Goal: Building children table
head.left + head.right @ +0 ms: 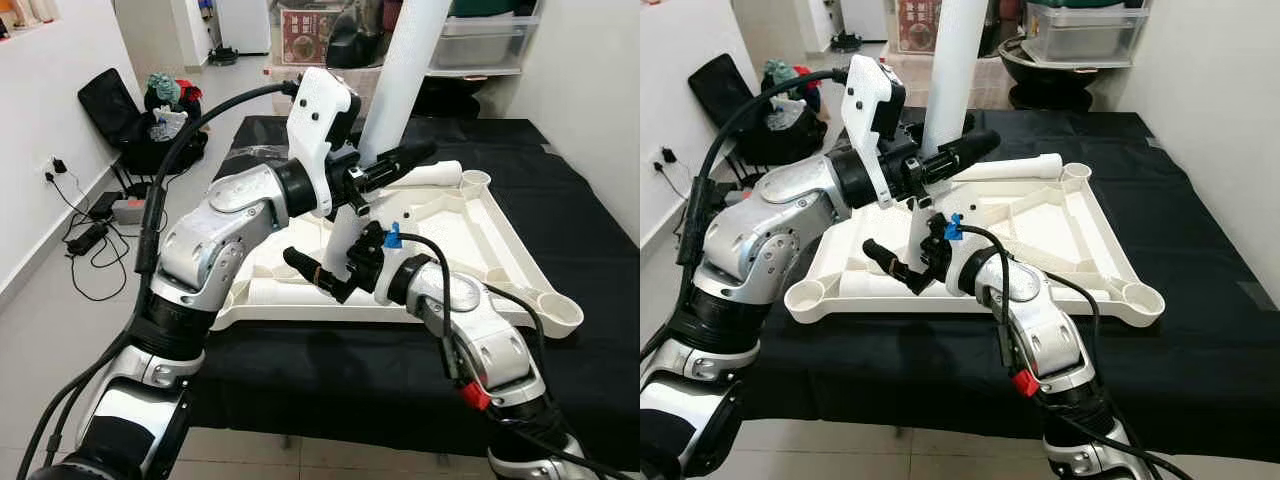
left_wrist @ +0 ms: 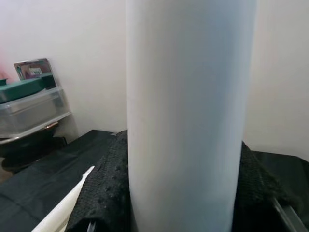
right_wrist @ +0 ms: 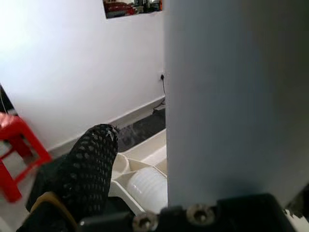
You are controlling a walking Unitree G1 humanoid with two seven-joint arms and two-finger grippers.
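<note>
A white children's table top (image 1: pixel 497 247) lies upside down on a black-covered surface (image 1: pixel 590 225). A thick white table leg (image 1: pixel 405 70) is held tilted in the air above it. My left gripper (image 1: pixel 396 158) is shut on this leg at mid height; in the left wrist view the leg (image 2: pixel 190 111) sits between both black fingers (image 2: pixel 104 198). My right gripper (image 1: pixel 325 270) is at the leg's foot. One of its fingers (image 3: pixel 91 159) stands apart from the leg (image 3: pixel 231 96), so it is open.
A second white leg (image 1: pixel 432 175) lies along the top's far side and another (image 1: pixel 275 292) along its near edge. Round sockets (image 1: pixel 561 306) mark the corners. A black bag (image 1: pixel 125 115) and cables (image 1: pixel 100 215) lie on the floor at left. Storage boxes (image 1: pixel 480 40) stand behind.
</note>
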